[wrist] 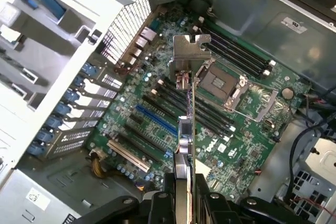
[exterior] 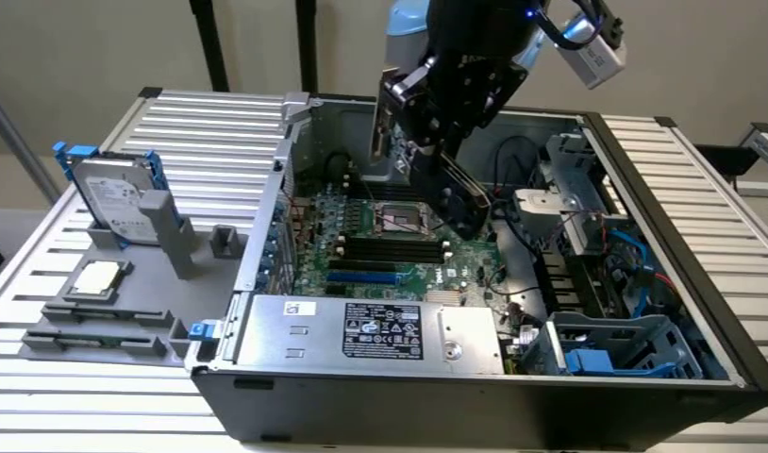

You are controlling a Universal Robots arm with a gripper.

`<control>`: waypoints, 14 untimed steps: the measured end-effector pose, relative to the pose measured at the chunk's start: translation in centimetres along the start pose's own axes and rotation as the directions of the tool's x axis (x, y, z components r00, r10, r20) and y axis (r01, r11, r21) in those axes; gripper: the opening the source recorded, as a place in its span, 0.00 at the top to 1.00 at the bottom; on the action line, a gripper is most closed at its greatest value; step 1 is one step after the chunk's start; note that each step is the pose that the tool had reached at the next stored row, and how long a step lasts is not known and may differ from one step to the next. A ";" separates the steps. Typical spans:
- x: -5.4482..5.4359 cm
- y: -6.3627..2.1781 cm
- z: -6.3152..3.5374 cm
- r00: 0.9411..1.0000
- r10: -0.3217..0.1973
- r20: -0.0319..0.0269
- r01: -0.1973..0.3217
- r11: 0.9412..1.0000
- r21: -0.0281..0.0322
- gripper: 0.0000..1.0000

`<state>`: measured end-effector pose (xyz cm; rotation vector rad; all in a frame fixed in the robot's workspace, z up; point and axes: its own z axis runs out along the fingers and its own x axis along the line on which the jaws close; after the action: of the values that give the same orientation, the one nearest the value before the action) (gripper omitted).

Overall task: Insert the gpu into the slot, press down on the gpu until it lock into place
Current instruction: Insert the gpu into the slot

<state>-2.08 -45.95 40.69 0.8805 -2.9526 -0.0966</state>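
One grey hard drive (exterior: 113,198) upright, well off to exterior view's left of jaws, outside open case (exterior: 485,406). Nearer jaws on same side, lower: blue slot (exterior: 362,278) on green motherboard (exterior: 422,260). Pinched between jaws of gripper (exterior: 454,179): gpu (wrist: 188,124), edge-on, held over motherboard, apart from slot. To exterior view's right of jaws: blue drive cage (exterior: 610,344).

The arm (exterior: 466,42) is showing a pale blue joint cap (exterior: 407,19) above glossy black housings, and a small blue indicator light (exterior: 530,12) is glowing on the black casing. A silver-grey camera box (exterior: 594,55) is riding the wrist, with a dark cable (exterior: 563,30) looping beside it. The end effector (wrist: 184,203) is presenting matte black, blocky fingers (wrist: 156,207) on rounded black mounts.
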 end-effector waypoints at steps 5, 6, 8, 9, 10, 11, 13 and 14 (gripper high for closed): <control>0.0 -0.01 0.05 0.996 -0.090 -0.007 0.090 0.996 0.003 0.74; 0.0 -0.01 0.06 0.994 -0.108 -0.008 0.108 0.994 0.004 0.74; 0.0 -0.01 0.09 0.990 -0.143 -0.011 0.144 0.990 0.006 0.74; 0.0 -0.01 0.11 0.987 -0.163 -0.012 0.163 0.987 0.007 0.74; 0.0 -0.01 0.13 0.984 -0.180 -0.013 0.181 0.984 0.007 0.74; 0.0 -0.01 0.16 0.980 -0.198 -0.014 0.198 0.980 0.008 0.74; 0.0 -0.02 0.20 0.972 -0.233 -0.016 0.233 0.972 0.010 0.74; 0.0 -0.02 0.23 0.968 -0.251 -0.016 0.251 0.968 0.011 0.74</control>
<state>-2.08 -45.95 40.45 1.2468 -2.8156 -0.0814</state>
